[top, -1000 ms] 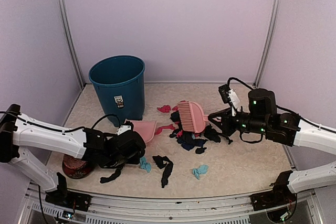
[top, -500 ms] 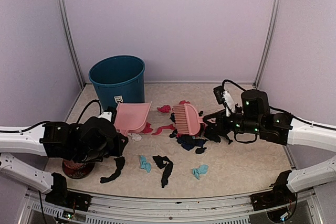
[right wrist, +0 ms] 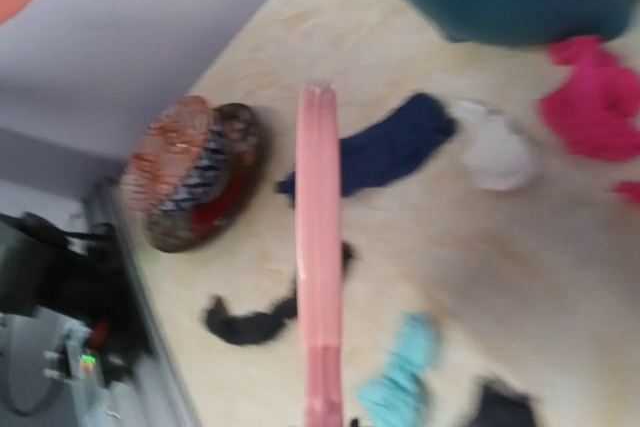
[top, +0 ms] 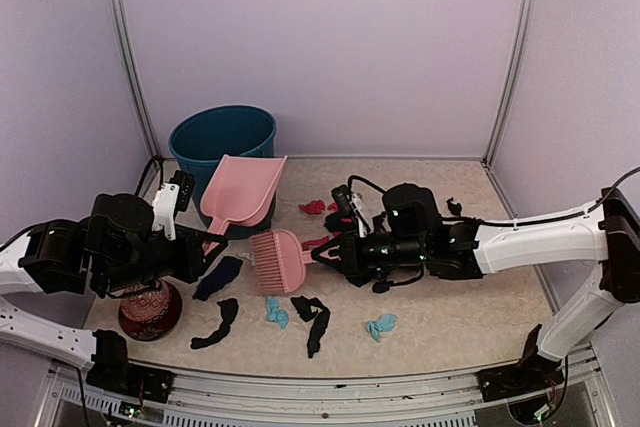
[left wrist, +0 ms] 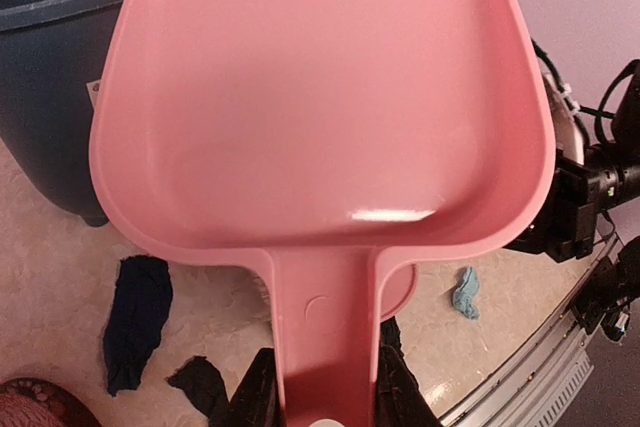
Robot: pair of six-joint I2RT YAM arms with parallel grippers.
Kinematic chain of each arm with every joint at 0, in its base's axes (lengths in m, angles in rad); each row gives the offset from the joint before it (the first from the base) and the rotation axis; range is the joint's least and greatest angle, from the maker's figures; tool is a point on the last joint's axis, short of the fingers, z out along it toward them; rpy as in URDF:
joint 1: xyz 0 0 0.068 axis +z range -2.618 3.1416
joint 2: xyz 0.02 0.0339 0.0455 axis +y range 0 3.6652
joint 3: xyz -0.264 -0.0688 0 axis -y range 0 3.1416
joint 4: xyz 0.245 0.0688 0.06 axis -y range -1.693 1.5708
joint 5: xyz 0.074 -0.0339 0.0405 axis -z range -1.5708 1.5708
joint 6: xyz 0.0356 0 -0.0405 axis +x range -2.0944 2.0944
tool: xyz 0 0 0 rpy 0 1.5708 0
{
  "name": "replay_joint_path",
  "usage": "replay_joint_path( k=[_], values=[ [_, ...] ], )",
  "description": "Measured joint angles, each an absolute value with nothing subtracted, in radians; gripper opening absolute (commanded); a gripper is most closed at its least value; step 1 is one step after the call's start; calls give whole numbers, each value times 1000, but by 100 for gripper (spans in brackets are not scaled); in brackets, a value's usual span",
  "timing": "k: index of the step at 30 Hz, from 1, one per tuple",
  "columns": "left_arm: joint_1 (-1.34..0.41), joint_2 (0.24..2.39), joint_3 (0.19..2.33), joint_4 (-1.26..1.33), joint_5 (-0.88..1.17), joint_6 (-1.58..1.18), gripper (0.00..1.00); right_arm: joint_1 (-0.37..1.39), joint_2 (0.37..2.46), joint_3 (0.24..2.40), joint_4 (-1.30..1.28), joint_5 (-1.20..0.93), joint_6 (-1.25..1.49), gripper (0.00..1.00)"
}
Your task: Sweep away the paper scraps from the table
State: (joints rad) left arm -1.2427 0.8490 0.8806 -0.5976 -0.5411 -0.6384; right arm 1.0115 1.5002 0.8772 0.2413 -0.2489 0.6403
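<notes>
Compared with half a second earlier, the right arm [top: 520, 239] has carried the pink brush [top: 279, 259] leftward across the table [top: 460, 312], away from the dark heap of scraps, while the left arm [top: 118, 242] has raised the pink dustpan [top: 241, 187] off the table. The scoop now stands tilted in front of the teal bin [top: 215, 137].

Left jaws: partly open and clamped on the dustpan's handle, one finger on each side (plainest in the left wrist view).

Right jaws: closed tight on the brush's handle. The brush head lies left of the wrist, near the table's middle.

Paper scraps [top: 312, 317] lie scattered over the table:
- a dark blue scrap [top: 218, 277] just left of the brush
- a black scrap [top: 214, 325] beside the bowl [top: 150, 331], which holds the red patterned ball [top: 150, 299]
- teal scraps [top: 275, 312] toward the near edge, one on either side of a black twist
- magenta-red scraps [top: 313, 208] behind the brush, right of the bin
- more dark ones, partly hidden beneath the right arm

A white scrap [right wrist: 495, 155] shows in the right wrist view (blurred) — it sits between the dark blue scrap and the magenta-red ones, just below the bin.
</notes>
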Motion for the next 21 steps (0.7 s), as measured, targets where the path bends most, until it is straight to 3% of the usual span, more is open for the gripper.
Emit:
replay_joint_path(
  k=[8, 21],
  values=[
    [-1243, 793, 929, -623, -523, -535, 0, 1069, 1784, 1082, 368, -362, 810, 0],
    [-1243, 741, 923, -629, -496, -463, 0, 1124, 2162, 1447, 307, -434, 974, 0]
  ],
)
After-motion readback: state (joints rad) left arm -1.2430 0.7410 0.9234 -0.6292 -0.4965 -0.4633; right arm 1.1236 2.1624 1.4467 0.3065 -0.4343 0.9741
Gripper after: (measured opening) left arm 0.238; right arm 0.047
